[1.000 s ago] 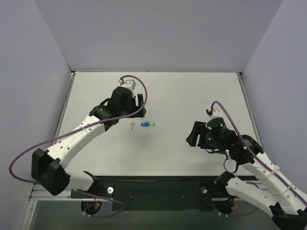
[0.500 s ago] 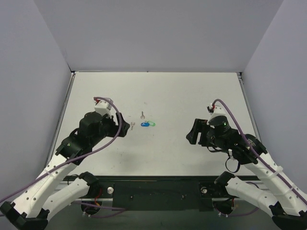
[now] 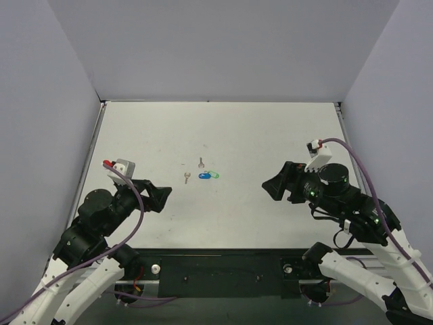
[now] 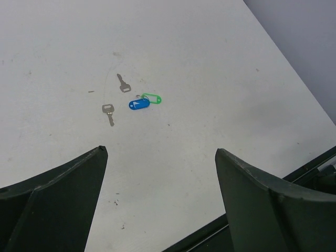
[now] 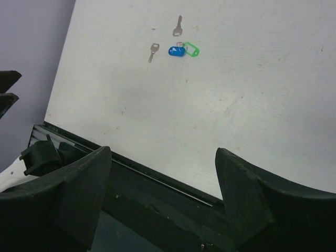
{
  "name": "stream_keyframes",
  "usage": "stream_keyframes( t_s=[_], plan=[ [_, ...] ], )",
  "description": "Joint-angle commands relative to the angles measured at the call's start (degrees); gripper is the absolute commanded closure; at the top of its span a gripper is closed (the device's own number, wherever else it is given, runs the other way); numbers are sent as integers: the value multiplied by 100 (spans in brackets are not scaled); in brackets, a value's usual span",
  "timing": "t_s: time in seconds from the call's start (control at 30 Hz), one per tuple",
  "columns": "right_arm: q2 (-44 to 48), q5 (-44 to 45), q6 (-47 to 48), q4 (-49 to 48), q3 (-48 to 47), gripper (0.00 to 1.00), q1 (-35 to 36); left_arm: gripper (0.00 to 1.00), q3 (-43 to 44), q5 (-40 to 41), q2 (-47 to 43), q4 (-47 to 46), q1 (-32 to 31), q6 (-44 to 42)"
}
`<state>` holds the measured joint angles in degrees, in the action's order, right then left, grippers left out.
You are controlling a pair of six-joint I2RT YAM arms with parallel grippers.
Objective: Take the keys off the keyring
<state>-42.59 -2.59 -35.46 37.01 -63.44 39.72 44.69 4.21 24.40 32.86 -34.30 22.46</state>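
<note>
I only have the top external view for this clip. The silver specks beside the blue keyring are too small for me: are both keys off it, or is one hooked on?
Observer: The left wrist camera shows the far key and the near key lying loose, each with bare table between it and the blue keyring.
Operator: Is anything else joined to the blue piece?
Observer: A green loop touches its end, and what looks like a thin metal ring shows where they meet.
Operator: Are the pincers carrying anything?
Observer: No. In their own cameras the left pincer and right pincer are open and empty.
</note>
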Motion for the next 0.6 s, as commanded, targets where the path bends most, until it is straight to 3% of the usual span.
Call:
stream_keyframes(
  t_s=[0.0,0.1,0.27,0.57],
  plan=[
    [356,188,-4,-361,-195,24,-35,5,14,63,-216,27,29,-251],
    [593,706,-127,-511,-46,19,-26,5,-48,10,-278,-17,20,-286],
    [945,1041,-259,-476,60,0,-35,5,-56,168,-331,18,29,-286],
    [1647,735,-479,51,595,0,-35,3,-92,379,-568,45,29,-303]
  ],
)
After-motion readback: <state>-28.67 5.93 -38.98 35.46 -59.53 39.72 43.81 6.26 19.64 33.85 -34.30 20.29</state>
